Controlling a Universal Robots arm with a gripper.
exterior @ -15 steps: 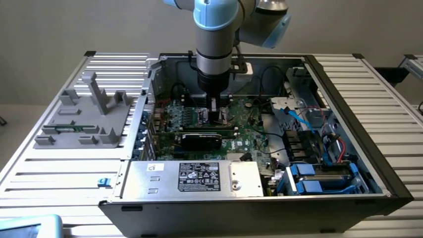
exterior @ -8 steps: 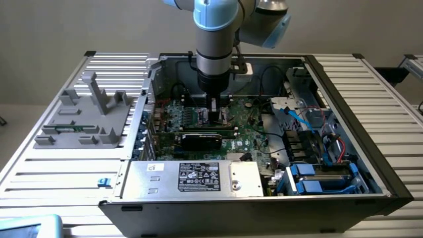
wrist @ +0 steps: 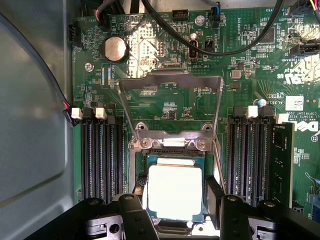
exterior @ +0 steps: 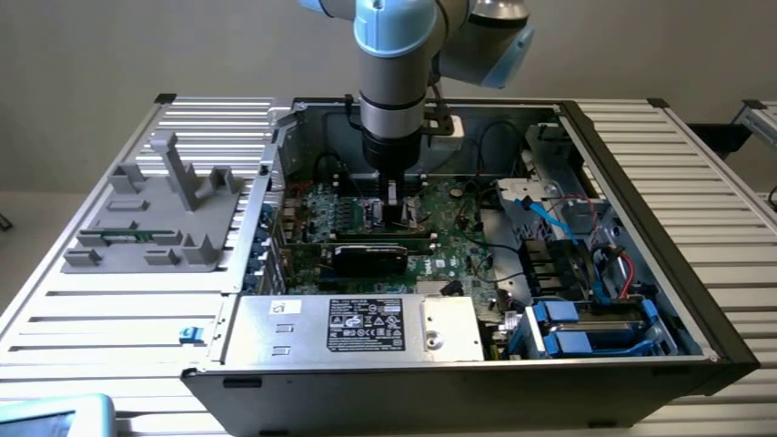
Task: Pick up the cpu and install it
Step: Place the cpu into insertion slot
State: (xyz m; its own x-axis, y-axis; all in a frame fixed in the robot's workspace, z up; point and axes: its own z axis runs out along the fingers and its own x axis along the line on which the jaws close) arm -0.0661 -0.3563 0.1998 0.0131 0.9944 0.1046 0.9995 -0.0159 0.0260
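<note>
I am clamping my black two-fingered pincer (wrist: 176, 199) on opposite edges of the flat, square, silver-topped cpu (wrist: 175, 187) | cpu sitting at the dark square socket (wrist: 170, 151), mid green motherboard (wrist: 165, 107) | thin steel load plate (wrist: 170, 80) standing open

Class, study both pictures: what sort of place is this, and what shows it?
Probably a robotics lab bench for computer assembly: an open computer case on a slatted metal table, a robot arm reaching into it, a grey parts holder beside it.
</note>
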